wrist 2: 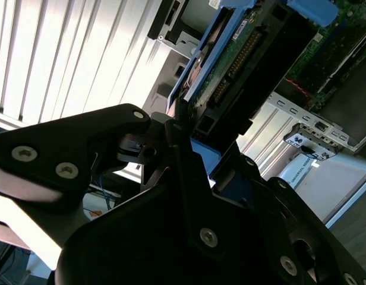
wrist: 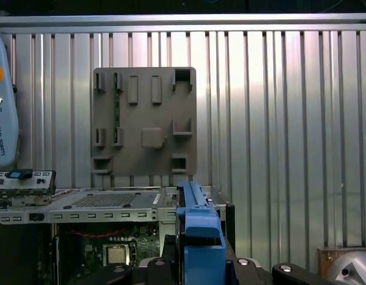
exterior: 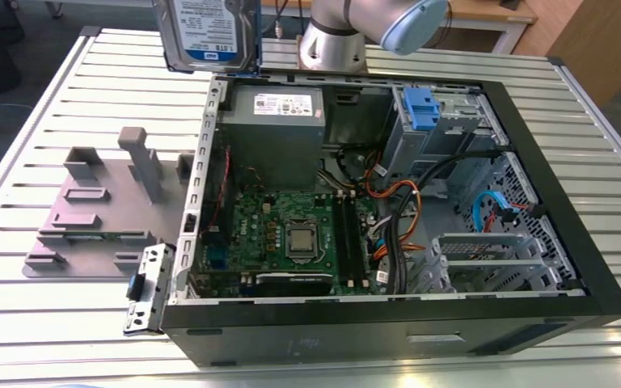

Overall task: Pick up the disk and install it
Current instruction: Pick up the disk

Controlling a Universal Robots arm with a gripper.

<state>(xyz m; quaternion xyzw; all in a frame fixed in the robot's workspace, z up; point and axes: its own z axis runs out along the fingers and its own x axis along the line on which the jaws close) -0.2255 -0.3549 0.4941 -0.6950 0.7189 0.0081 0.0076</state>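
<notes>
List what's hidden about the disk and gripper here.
- Exterior view: the disk, upper part cut off by the top edge.
- Second wrist view: where the gripper meets the disk, hidden by its own black body.
- First wrist view: the disk's label, turned edge-on.

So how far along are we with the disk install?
Pickup looks done: the disk is up off the table, clamped in the gripper, jaws closed on its blue-railed edge. In hand: it hangs over the open computer case's edge. Left: seating it, since it is not inside yet.
</notes>
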